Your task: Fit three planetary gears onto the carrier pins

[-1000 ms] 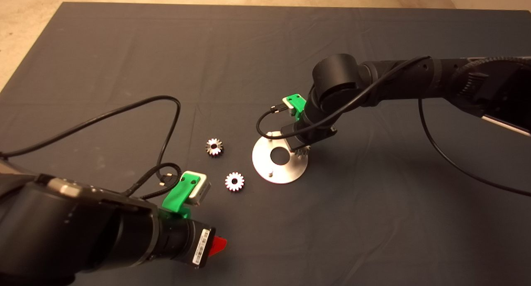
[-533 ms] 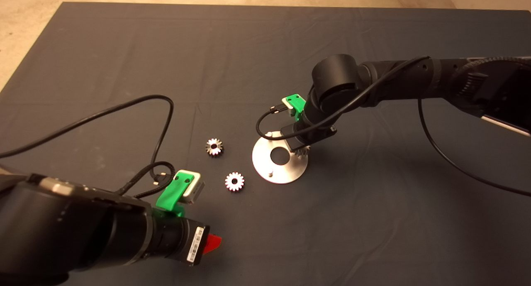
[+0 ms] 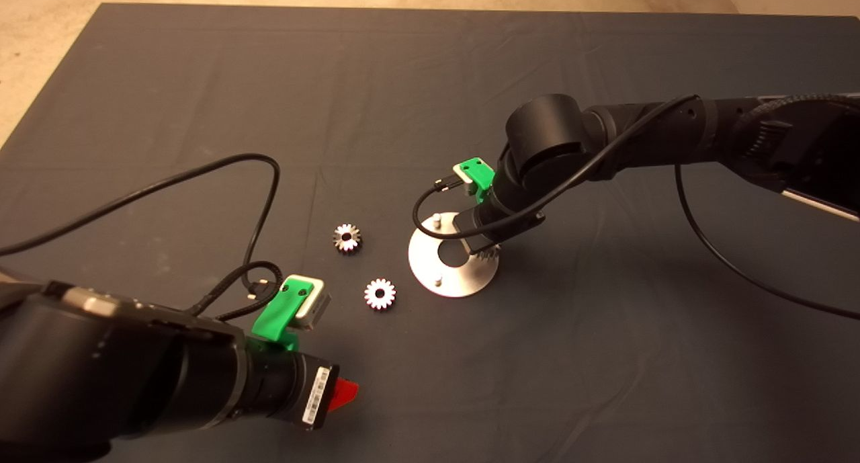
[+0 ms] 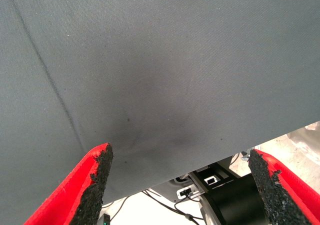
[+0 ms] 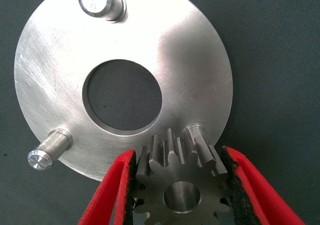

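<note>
Between the right gripper's (image 5: 177, 185) red fingers (image 5: 112, 192) sits one planetary gear (image 5: 177, 182), pinched on both flanks and held over the right rim of the disc (image 5: 60, 70); a third carrier pin (image 5: 196, 135) pokes up just behind the gear's teeth, so gear and pin are close but the bore is not on it; whether the teeth touch the pin cannot be told. Nearest the camera in the head view, the left gripper (image 3: 344, 394) hangs low over the mat (image 3: 605, 382), its pads spread wide with nothing between them, well apart from the disc. Against the frame half a second back, the right arm has shifted a touch, its wrist sitting slightly nearer the camera over the disc, and the left gripper has stayed put. Two loose gears lie flat on the mat left of the disc, one nearer (image 3: 379, 293), one farther (image 3: 347, 238), both untouched. The held gear is bright silver with pointed teeth and a dark round bore; the other two pins (image 5: 47, 152) (image 5: 97, 1) stand bare on the brushed disc around its large centre hole.
</note>
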{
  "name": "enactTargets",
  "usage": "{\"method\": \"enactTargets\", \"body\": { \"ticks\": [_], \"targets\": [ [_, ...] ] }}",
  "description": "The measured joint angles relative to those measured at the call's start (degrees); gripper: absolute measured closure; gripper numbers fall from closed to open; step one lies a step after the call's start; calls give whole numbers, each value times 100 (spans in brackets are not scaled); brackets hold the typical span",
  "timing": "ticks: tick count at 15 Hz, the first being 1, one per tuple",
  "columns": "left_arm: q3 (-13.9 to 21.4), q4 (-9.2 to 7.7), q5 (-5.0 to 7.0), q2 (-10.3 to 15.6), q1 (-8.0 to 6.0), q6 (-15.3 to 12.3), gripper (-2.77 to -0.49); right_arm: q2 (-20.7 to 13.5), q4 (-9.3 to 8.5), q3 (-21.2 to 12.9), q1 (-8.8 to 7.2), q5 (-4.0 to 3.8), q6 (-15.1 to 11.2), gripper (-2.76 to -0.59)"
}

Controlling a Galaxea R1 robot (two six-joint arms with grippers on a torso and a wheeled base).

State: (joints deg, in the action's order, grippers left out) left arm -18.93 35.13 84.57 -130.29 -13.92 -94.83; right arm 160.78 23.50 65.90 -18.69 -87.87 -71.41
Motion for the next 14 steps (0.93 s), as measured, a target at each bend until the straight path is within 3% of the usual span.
{"method": "enactTargets", "body": {
  "ticks": [14],
  "targets": [
    [0, 0, 0, 1, 0, 1, -192, -33, 0, -44, 0, 0, 4, -103]
  ]
}}
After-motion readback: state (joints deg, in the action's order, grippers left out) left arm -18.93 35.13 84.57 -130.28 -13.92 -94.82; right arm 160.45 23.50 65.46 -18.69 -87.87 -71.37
